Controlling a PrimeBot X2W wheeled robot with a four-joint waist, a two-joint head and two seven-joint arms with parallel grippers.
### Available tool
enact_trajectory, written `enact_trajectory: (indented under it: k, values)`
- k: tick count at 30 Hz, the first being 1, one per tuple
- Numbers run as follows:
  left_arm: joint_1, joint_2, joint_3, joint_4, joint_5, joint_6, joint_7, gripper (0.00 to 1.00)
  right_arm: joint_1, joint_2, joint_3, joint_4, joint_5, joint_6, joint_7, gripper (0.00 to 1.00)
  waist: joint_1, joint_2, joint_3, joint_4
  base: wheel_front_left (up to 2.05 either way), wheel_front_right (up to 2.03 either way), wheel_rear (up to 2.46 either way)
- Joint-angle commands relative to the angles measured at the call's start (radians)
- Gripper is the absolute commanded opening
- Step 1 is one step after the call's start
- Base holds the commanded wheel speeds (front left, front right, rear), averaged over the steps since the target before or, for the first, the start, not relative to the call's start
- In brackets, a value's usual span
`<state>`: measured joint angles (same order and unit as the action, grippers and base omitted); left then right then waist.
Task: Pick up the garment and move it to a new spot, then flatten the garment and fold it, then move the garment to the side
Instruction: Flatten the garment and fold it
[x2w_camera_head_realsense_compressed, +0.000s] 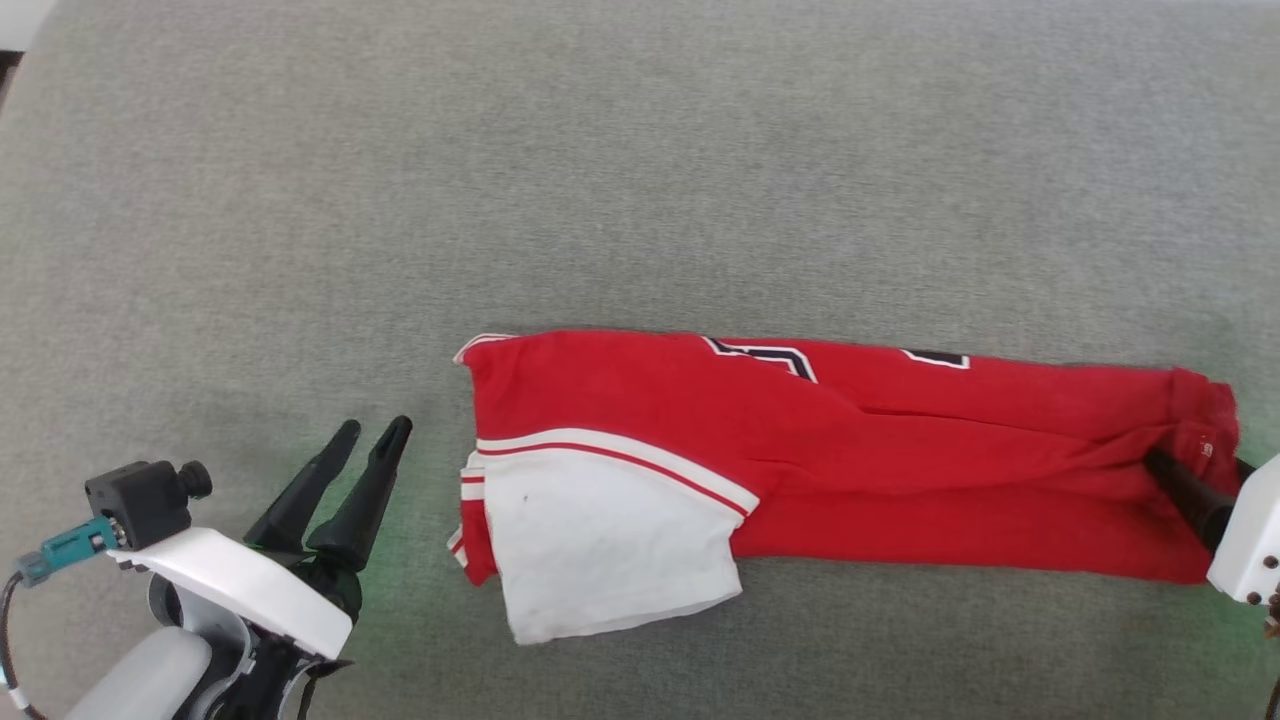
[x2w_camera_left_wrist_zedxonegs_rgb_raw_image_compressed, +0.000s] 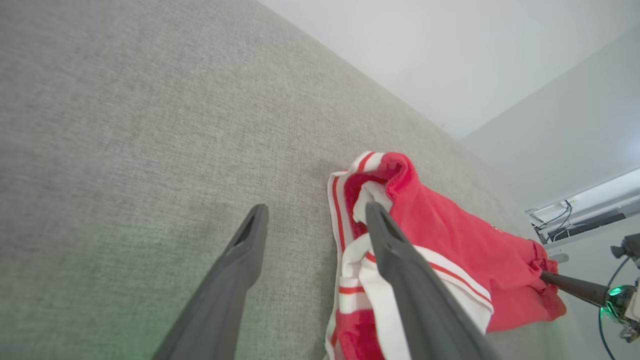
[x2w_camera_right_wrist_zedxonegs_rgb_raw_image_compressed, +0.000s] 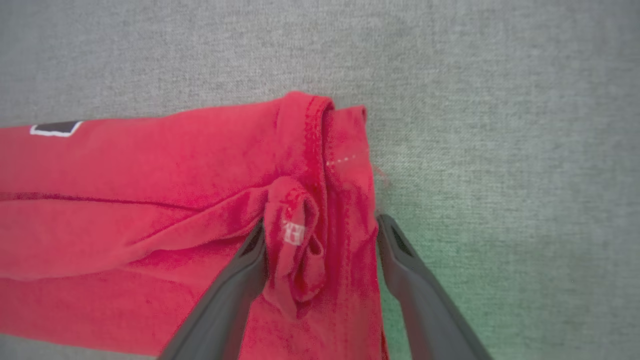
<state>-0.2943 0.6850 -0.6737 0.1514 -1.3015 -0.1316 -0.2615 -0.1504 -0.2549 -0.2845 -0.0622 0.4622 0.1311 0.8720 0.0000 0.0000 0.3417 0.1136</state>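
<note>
Folded garment (x2w_camera_head_realsense_compressed: 900, 450) hides most black print (x2w_camera_head_realsense_compressed: 770, 358); right pincer (x2w_camera_head_realsense_compressed: 1160, 468) partly cut off.

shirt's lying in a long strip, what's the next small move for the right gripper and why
Probably close the right gripper on the bunched fold at the hem end. Its open fingers already straddle that fold, and the garment lies as a long strip that likely needs a crosswise fold toward the white sleeve. The left gripper is open, apart from the cloth.

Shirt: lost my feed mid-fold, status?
Left gripper open, clear of shirt. Right gripper open, around its bunched end. Shirt folded long, lying flat. Nothing blocking.
</note>
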Motion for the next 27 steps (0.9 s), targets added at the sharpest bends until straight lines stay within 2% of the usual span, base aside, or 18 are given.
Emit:
enact_trajectory:
  k: [1, 6, 7, 8, 9, 11, 12, 16, 18, 21, 27]
  values:
    - [0.021, -0.030, 0.048, 0.018, 0.044, 0.002, -0.005, 1.00, -0.010, -0.001, -0.008, 0.012, -0.004, -0.001, 0.010, 1.00, 0.0000, 0.0000, -0.001, 0.016, 0.00, 0.00, 0.00]
    - [0.070, -0.111, 0.238, 0.033, 0.247, 0.002, -0.005, 1.00, -0.018, 0.007, -0.024, 0.031, -0.012, -0.001, 0.033, 1.00, 0.0000, 0.0000, -0.002, 0.031, 0.00, 0.00, 0.00]
    - [0.082, -0.127, 0.284, 0.028, 0.312, 0.002, -0.005, 1.00, -0.018, 0.010, -0.025, 0.035, -0.013, -0.001, 0.042, 0.87, 0.0000, 0.0000, -0.001, 0.032, 0.00, 0.00, 0.00]
    - [0.097, -0.144, 0.324, 0.024, 0.378, 0.002, -0.005, 1.00, -0.019, 0.013, -0.025, 0.037, -0.014, -0.001, 0.049, 0.57, 0.0000, 0.0000, -0.001, 0.033, 0.00, 0.00, 0.00]
    - [0.108, -0.166, 0.370, 0.014, 0.445, 0.002, -0.005, 1.00, -0.020, 0.016, -0.028, 0.039, -0.014, -0.001, 0.054, 0.45, 0.0000, 0.0000, 0.000, 0.033, 0.00, 0.00, 0.00]
    - [0.137, -0.213, 0.447, -0.010, 0.560, 0.002, -0.004, 1.00, -0.024, 0.019, -0.033, 0.044, -0.014, -0.001, 0.064, 0.12, 0.0000, 0.0000, 0.001, 0.034, 0.00, 0.00, 0.00]
    - [0.148, -0.229, 0.484, -0.021, 0.614, 0.002, -0.004, 1.00, -0.024, 0.020, -0.036, 0.046, -0.014, -0.001, 0.067, 0.02, 0.0000, 0.0000, 0.002, 0.034, 0.00, 0.00, 0.00]
    - [0.182, -0.292, 0.557, -0.067, 0.749, 0.002, -0.005, 1.00, -0.030, 0.028, -0.045, 0.059, -0.014, -0.002, 0.073, 0.00, 0.0000, 0.0000, 0.004, 0.033, 0.00, 0.00, 0.00]
    - [0.193, -0.298, 0.576, -0.085, 0.802, 0.002, -0.005, 1.00, -0.036, 0.030, -0.052, 0.069, -0.014, -0.002, 0.073, 0.00, 0.0000, 0.0000, 0.006, 0.033, 0.00, 0.00, 0.00]
    - [0.200, -0.320, 0.588, -0.108, 0.819, 0.002, -0.005, 1.00, -0.045, 0.034, -0.063, 0.078, -0.019, -0.003, 0.067, 0.00, 0.0000, 0.0000, 0.008, 0.033, 0.00, 0.00, 0.00]
    - [0.195, -0.328, 0.602, -0.105, 0.833, 0.002, -0.004, 1.00, -0.071, 0.015, -0.109, 0.093, -0.032, -0.003, 0.046, 0.00, 0.0000, 0.0000, 0.012, 0.023, 0.00, 0.00, 0.00]
